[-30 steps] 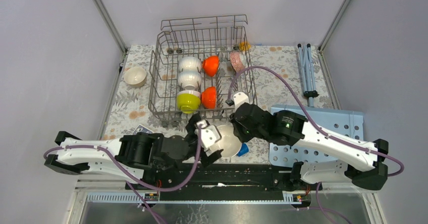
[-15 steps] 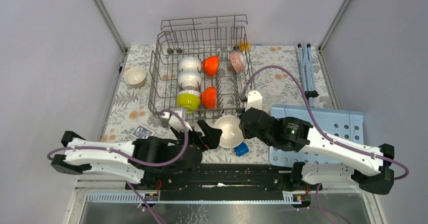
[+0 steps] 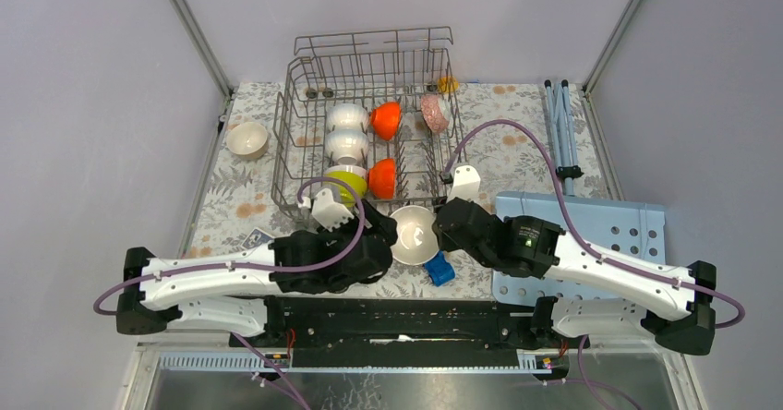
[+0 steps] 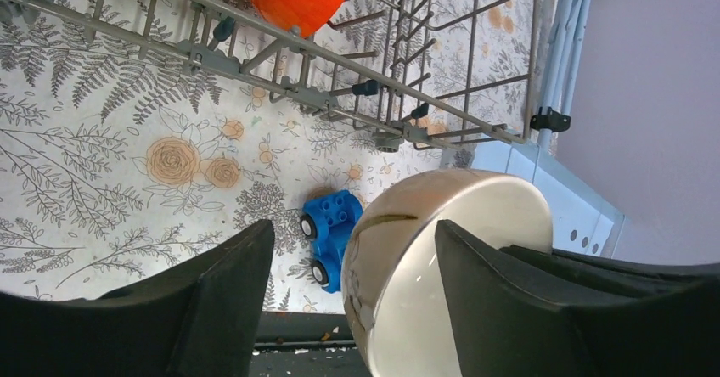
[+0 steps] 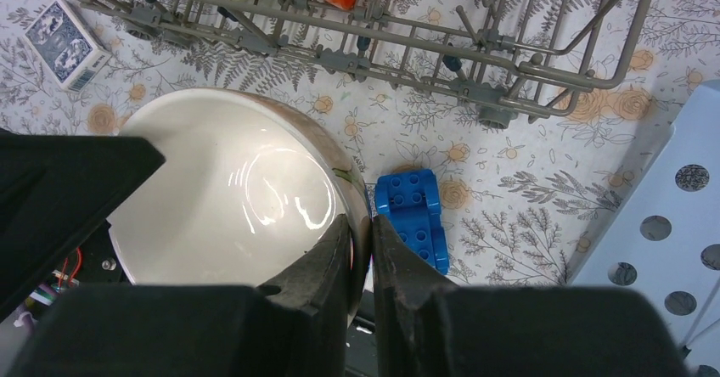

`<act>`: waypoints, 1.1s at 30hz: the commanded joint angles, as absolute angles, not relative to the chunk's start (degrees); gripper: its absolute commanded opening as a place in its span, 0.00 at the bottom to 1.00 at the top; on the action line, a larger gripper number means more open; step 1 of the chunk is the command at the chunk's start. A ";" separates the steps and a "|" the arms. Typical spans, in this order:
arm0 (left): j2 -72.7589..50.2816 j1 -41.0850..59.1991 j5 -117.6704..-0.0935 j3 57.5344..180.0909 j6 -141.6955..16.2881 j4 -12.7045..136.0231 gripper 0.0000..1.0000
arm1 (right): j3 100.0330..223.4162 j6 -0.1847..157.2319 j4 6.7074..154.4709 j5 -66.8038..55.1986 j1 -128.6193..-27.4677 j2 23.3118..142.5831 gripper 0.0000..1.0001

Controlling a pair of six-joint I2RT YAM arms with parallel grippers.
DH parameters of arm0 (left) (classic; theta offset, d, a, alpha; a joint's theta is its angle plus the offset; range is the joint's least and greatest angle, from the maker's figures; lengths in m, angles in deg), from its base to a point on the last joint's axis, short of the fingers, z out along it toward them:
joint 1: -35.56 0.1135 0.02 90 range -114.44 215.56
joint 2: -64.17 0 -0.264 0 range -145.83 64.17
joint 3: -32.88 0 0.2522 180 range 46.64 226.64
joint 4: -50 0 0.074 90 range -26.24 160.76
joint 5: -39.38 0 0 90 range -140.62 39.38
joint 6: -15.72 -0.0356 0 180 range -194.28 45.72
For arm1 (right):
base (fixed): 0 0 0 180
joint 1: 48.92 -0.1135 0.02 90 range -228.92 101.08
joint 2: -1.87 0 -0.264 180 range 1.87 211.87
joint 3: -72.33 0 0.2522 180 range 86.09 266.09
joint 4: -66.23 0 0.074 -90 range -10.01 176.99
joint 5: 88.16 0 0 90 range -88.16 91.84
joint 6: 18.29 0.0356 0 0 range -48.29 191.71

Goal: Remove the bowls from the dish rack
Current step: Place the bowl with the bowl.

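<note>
A beige bowl with a white inside hangs tilted just in front of the dish rack. My right gripper is shut on its rim. My left gripper is open and straddles the opposite rim. One of its fingers is inside the bowl, and the other stands apart from the outer wall. The rack holds two white bowls, two orange ones, a yellow-green one and a pink patterned one. A cream bowl sits on the table left of the rack.
A blue toy car lies on the flowered cloth just below the held bowl. A light-blue perforated board lies at the right under the right arm. A card pack lies front left, and a folded blue stand at the far right.
My left arm has moved down to the held bowl, and its jaws have come around the rim and narrowed. The right gripper has kept hold of the bowl and shifted slightly.
</note>
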State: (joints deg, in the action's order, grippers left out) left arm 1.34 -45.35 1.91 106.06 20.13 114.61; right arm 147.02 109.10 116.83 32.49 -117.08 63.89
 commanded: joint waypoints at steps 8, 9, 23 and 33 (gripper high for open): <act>2.57 -42.75 -3.92 103.33 11.62 106.38 0.61 | 146.51 111.86 110.07 34.67 -117.47 62.95 0.00; 2.44 -42.75 -4.08 103.38 10.93 106.36 0.60 | 146.48 111.86 110.06 34.63 -117.47 62.95 0.00; 1.87 -42.75 -5.27 102.21 3.80 106.03 0.43 | 145.84 111.88 109.70 34.61 -117.47 62.15 0.00; 1.15 -42.81 -5.56 101.43 1.05 104.37 0.24 | 145.24 111.91 109.01 34.11 -117.43 62.24 0.00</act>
